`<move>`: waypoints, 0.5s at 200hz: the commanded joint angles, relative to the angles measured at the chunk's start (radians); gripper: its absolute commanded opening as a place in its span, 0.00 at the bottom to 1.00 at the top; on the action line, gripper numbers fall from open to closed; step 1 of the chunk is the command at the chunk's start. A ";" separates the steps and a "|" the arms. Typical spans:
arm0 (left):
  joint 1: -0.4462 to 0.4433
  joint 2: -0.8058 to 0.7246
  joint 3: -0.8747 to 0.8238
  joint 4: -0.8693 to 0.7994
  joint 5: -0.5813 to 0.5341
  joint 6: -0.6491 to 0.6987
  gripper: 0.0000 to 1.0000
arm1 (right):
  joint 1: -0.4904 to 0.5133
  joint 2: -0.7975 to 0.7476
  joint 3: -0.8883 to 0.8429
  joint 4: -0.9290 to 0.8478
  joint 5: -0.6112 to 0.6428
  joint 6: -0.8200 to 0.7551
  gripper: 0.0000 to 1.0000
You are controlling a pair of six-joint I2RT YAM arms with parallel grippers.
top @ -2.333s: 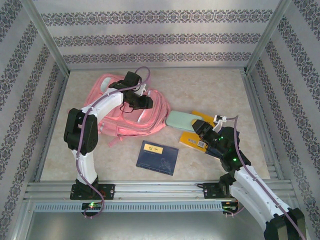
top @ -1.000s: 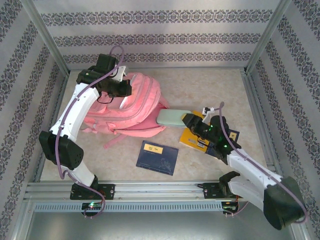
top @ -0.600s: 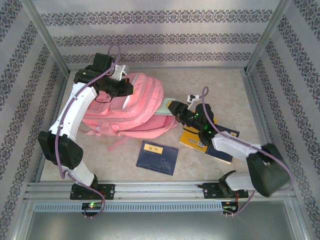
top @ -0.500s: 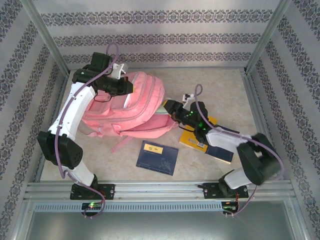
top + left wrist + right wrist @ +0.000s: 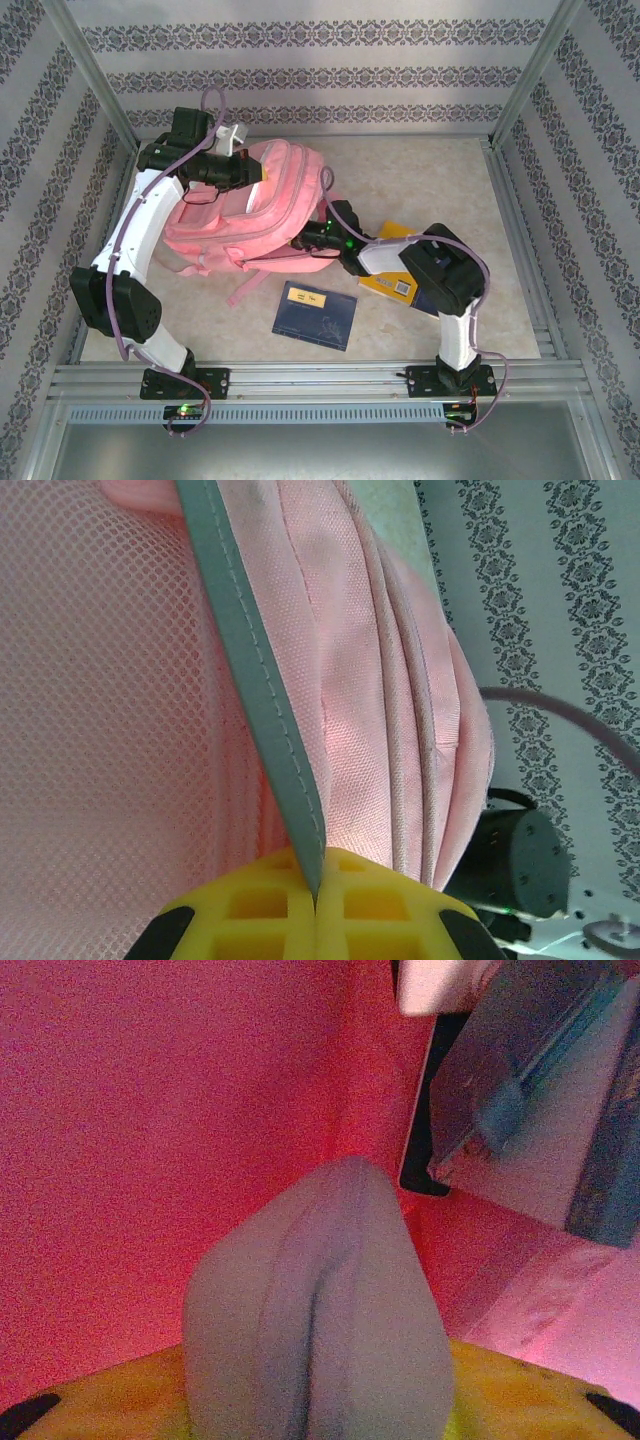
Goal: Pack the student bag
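Observation:
The student bag (image 5: pixel 275 215), big, soft and pink, lies at the back left of the table with its top edge lifted. My left gripper (image 5: pixel 260 172) is shut on the bag's grey edge trim (image 5: pixel 250 680), which runs straight into the closed yellow jaws (image 5: pixel 318 865). My right gripper (image 5: pixel 300 241) reaches into the bag's opening from the right. Inside the pink lining, a pale green pouch (image 5: pixel 310 1290) sits between the yellow fingers of the right gripper (image 5: pixel 315 1405), which is opening.
A light-coloured book (image 5: pixel 530 1130) stands inside the bag beside the pouch. A blue notebook (image 5: pixel 316 315) lies on the table in front of the bag. An orange book (image 5: pixel 390 282) lies under my right arm. Metal rails (image 5: pixel 320 378) border the near edge.
My right arm has swung left and carried the pale green pouch from the table into the bag's opening. The left gripper has pulled the bag's edge further up and back.

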 commanded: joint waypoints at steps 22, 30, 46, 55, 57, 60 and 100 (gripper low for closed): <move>0.010 -0.012 0.019 0.136 0.089 -0.055 0.00 | 0.053 0.064 0.066 -0.087 0.043 -0.084 0.63; 0.010 -0.009 0.020 0.138 0.091 -0.056 0.00 | 0.062 0.068 0.082 -0.131 0.047 -0.111 0.65; 0.010 -0.004 0.021 0.136 0.089 -0.055 0.00 | 0.071 0.069 0.118 -0.230 0.044 -0.163 0.72; 0.012 -0.002 0.022 0.134 0.087 -0.055 0.00 | 0.070 0.059 0.123 -0.277 0.052 -0.191 0.78; 0.012 -0.002 0.022 0.133 0.087 -0.054 0.00 | 0.070 0.056 0.124 -0.288 0.055 -0.198 0.79; 0.012 0.001 0.023 0.132 0.084 -0.053 0.00 | 0.071 0.050 0.125 -0.306 0.059 -0.208 0.81; 0.028 -0.003 0.019 0.117 0.055 -0.051 0.00 | 0.065 -0.065 0.077 -0.463 0.135 -0.353 0.94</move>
